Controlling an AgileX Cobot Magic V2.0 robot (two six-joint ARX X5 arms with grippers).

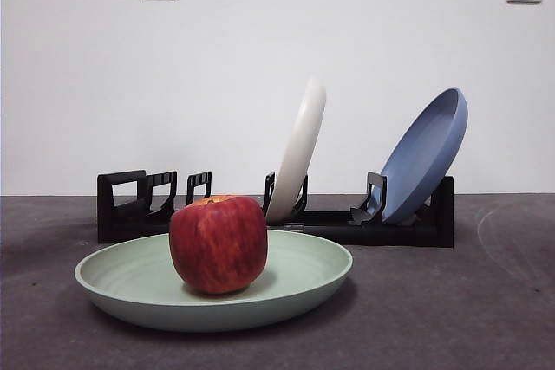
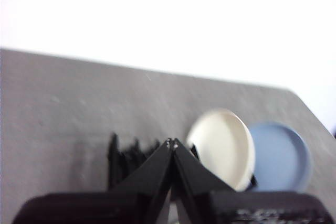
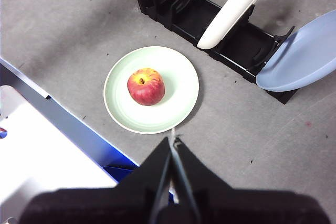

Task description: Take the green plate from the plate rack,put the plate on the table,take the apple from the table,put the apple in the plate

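The green plate lies flat on the table, in front of the plate rack and apart from it. The apple sits inside the plate, a little off centre, stem dip turned upward. The rack holds two other plates on edge: a cream-white plate leaning in a middle pair of holders, and a blue plate tilted back at the far end. The slotted holders at the handle end of the rack stand unfilled. The right gripper hangs high above the table near the plate's edge, its two jaws pressed together at the tips with nothing between them. The left gripper is also raised, looking down toward the rack, jaws likewise closed tip to tip and holding nothing.
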